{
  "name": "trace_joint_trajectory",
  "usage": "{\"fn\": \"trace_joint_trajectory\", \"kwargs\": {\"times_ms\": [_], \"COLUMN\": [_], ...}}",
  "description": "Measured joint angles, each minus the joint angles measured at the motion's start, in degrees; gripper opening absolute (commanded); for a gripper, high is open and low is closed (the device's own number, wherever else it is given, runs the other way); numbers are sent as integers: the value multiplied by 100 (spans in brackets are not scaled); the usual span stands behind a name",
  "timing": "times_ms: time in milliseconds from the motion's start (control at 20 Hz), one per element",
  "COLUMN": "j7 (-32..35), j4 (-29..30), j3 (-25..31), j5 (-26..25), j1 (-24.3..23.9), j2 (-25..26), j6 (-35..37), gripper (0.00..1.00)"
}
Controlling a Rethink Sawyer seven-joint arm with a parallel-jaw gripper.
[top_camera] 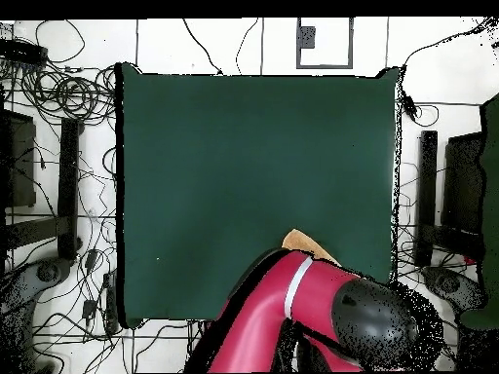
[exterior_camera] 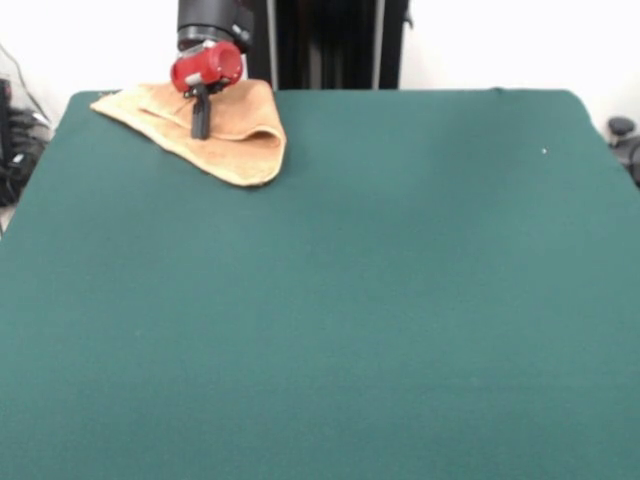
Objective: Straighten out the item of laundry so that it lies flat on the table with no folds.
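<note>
Here the gripper [exterior_camera: 201, 128] rests on the folded towel [exterior_camera: 235, 135] at the bench [exterior_camera: 400, 300] corner; whether it grips, I cannot tell.

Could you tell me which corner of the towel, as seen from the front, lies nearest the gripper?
None of the pointed corners: the gripper stands over the towel mid-cloth, nearer its rounded folded end than the left tip.
</note>
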Motion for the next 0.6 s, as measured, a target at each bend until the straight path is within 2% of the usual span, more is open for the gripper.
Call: {"fn": "trace_joint_trajectory", "kwargs": {"times_ms": [600], "j7": [0], "j4": [175], "j3": [22], "j5": [532], "j1": [192], "j2": [-1], "j6": [6], "gripper": [0]}}
